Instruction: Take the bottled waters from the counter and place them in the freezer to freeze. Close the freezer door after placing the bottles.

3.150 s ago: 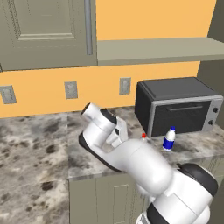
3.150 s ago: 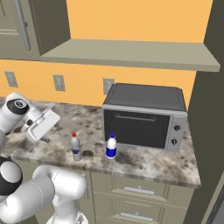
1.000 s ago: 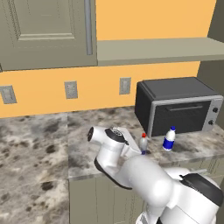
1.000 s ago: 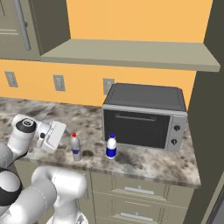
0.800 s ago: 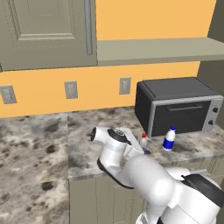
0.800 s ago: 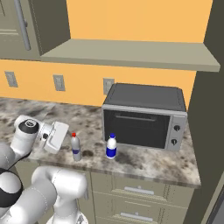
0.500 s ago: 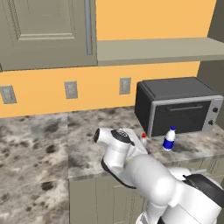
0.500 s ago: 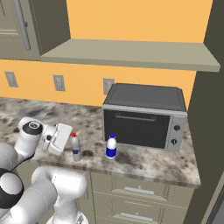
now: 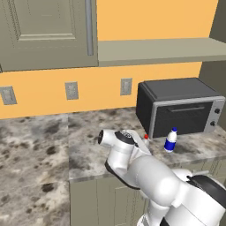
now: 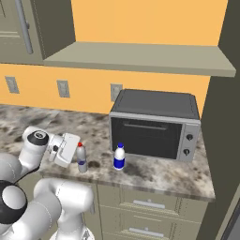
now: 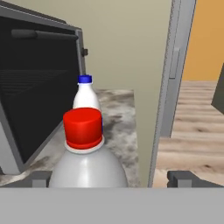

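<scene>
A: Starting at the left of the right base view, what do you see?

B: The gripper [image 10: 74, 151] sits at the lower left, its white hand turned toward the red-capped bottle [image 10: 82, 157], which stands upright just beside it on the counter [image 10: 154, 173].

A: Is anything clamped?

B: No. In the hand view the two fingertips [image 11: 40, 179] sit low at either side, spread wide apart, with the red-capped bottle [image 11: 86, 153] rising between them at bottom centre. I cannot tell whether either tip touches it.

A: And the other bottle?

B: The blue-capped bottle [image 10: 119, 157] stands a little to the right of the first, near the centre of the frame, just in front of the toaster oven [image 10: 154, 124]. In the hand view the blue-capped bottle [image 11: 85, 93] shows directly behind the red cap, with the toaster oven [image 11: 37, 83] filling the left.

A: The left base view?

B: The arm's white hand [image 9: 128, 143] is at centre, hiding most of the first bottle; its red cap [image 9: 146, 137] peeks out at its right. The blue-capped bottle [image 9: 170, 140] stands further right on the counter [image 9: 39, 145], before the toaster oven [image 9: 176, 106].
</scene>
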